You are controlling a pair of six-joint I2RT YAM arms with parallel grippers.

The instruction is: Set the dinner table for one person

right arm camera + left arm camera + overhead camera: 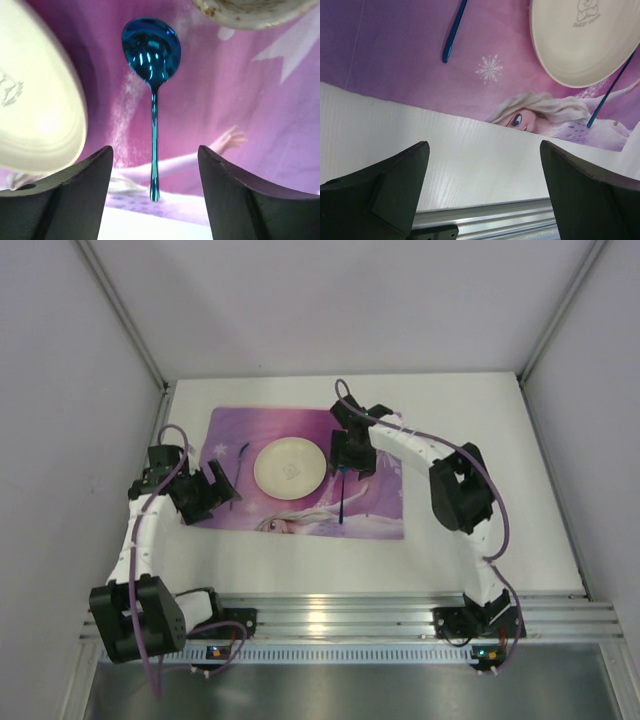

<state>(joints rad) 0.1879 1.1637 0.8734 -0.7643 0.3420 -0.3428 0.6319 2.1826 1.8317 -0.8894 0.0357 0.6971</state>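
Both left fingers (385, 195) and right fingers (65, 195) gape; glossy oval-bowled spoon (154, 107), seemingly metal.

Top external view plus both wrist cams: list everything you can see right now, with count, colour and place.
dinner table: 1, white, under everything
placemat: 1, purple cartoon print, mid-table
plate: 1, cream, on the placemat
spoon: 1, blue, on the placemat, right of the plate
second utensil: 1, blue, on the placemat, left of the plate; head visible at its far end
cream rim: 1, beyond the spoon's bowl; cup or bowl unclear
rail: 1, silver, near edge
left gripper: 1, black, open, by the placemat's left edge
right gripper: 1, black, open, over the spoon
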